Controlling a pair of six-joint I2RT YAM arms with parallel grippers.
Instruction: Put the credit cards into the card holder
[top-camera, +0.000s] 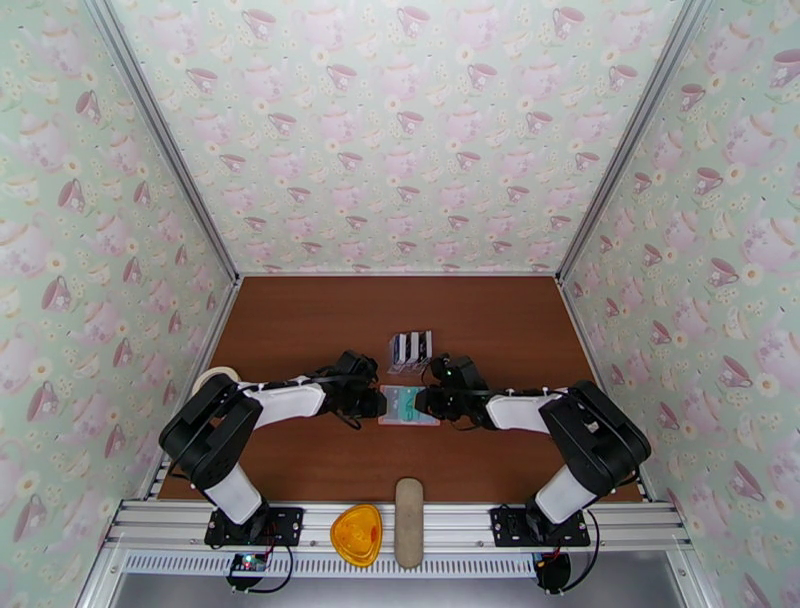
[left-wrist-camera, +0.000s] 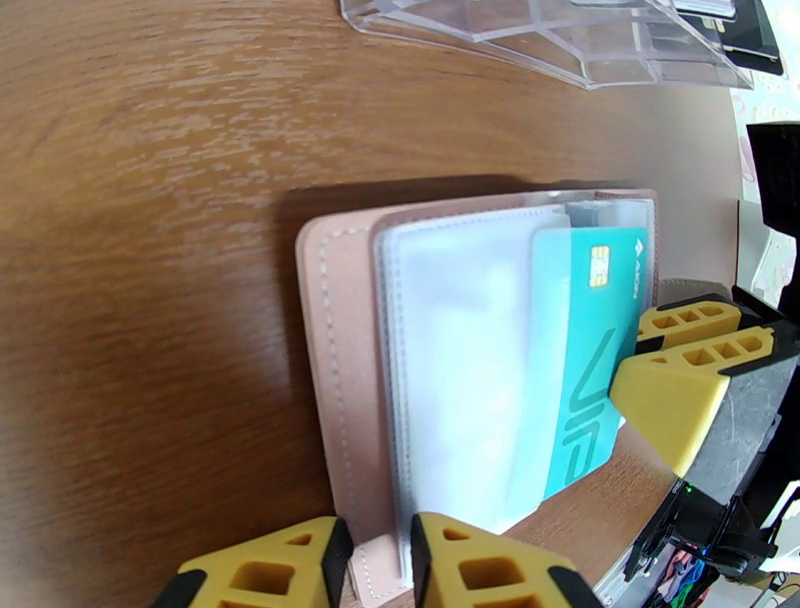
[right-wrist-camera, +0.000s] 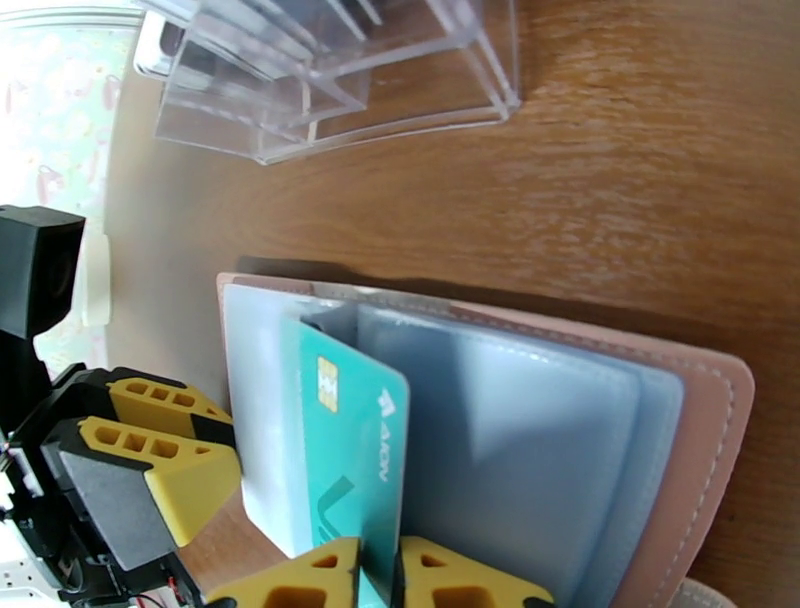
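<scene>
Grippers first: left gripper (left-wrist-camera: 378, 537) is clamped narrow on the near edge of the card holder (left-wrist-camera: 335, 380), which lies open between both arms; right gripper (right-wrist-camera: 380, 556) has jaws a sliver apart around a teal credit card (right-wrist-camera: 350, 440) half in a sleeve, can't tell if it's pinching; top cam adds the other credit cards (top-camera: 411, 345), striped, in the clear rack (right-wrist-camera: 330, 90) just beyond.

Pink card holder (left-wrist-camera: 335, 400) open flat, teal credit card (left-wrist-camera: 590, 380) seemingly half-sleeved.

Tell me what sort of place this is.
Probably a robot test booth: teacup-patterned walls enclose a wooden table, with the left arm and right arm bolted to an aluminium rail at its edge.
</scene>
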